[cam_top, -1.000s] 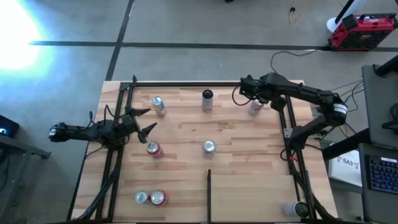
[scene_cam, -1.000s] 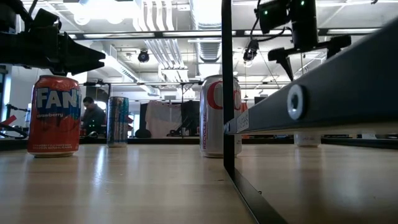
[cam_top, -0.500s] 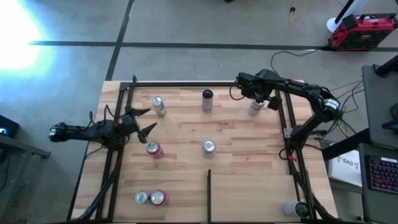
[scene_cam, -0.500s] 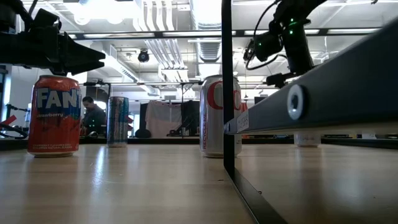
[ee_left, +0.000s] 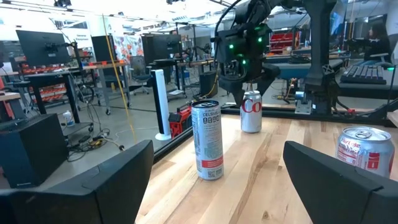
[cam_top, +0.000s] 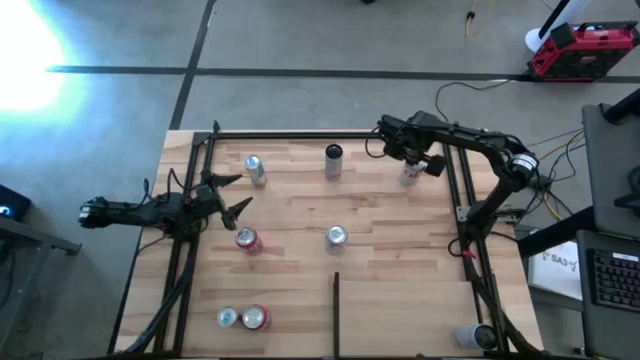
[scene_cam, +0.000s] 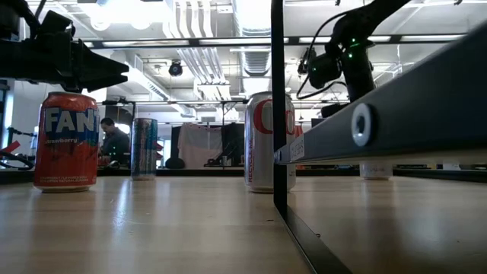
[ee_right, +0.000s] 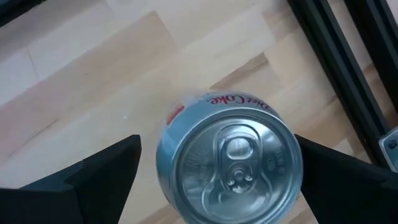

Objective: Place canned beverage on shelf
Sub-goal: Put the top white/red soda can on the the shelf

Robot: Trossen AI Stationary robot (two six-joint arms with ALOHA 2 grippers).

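Right hand (cam_top: 415, 163) open wide, directly above upright Diet Coke can (cam_top: 410, 173) at far right of table (cam_top: 300, 200), holding nothing; can not gripped yet; several cans on table; left hand (cam_top: 228, 196) open, empty, waiting at left edge

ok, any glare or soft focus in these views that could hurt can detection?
High view: blown-out glare patch on the floor, upper left; the shelf is evenly lit. Low view: bright ceiling lights backlight the Fanta can. Right wrist view: Diet Coke can top fills the frame, slightly soft.
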